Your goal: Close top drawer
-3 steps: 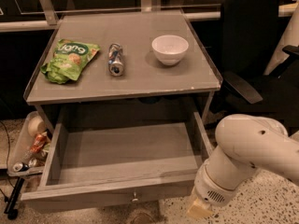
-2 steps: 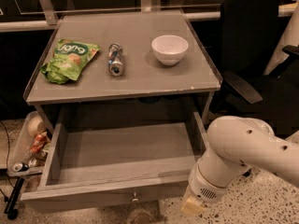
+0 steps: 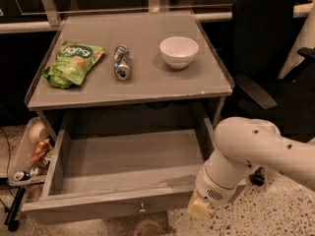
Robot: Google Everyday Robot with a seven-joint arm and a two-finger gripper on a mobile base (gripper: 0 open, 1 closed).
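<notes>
The top drawer (image 3: 123,156) is a wide grey wooden box pulled far out from under the grey tabletop (image 3: 147,85). It is empty inside. Its front panel (image 3: 98,208) faces the bottom of the view, with a small round metal knob (image 3: 141,209) at centre. My white arm comes in from the right and bends down by the drawer's front right corner. The gripper (image 3: 199,209) is at the arm's low end, just right of the front panel, close to that corner.
On the tabletop lie a green snack bag (image 3: 73,63), a drinks can (image 3: 121,62) on its side and a white bowl (image 3: 178,51). A black office chair (image 3: 268,58) stands at right. A tray of clutter (image 3: 29,156) sits left of the drawer.
My arm has moved left and a little lower, bringing its end closer to the drawer's front right corner. The drawer has not visibly moved.
</notes>
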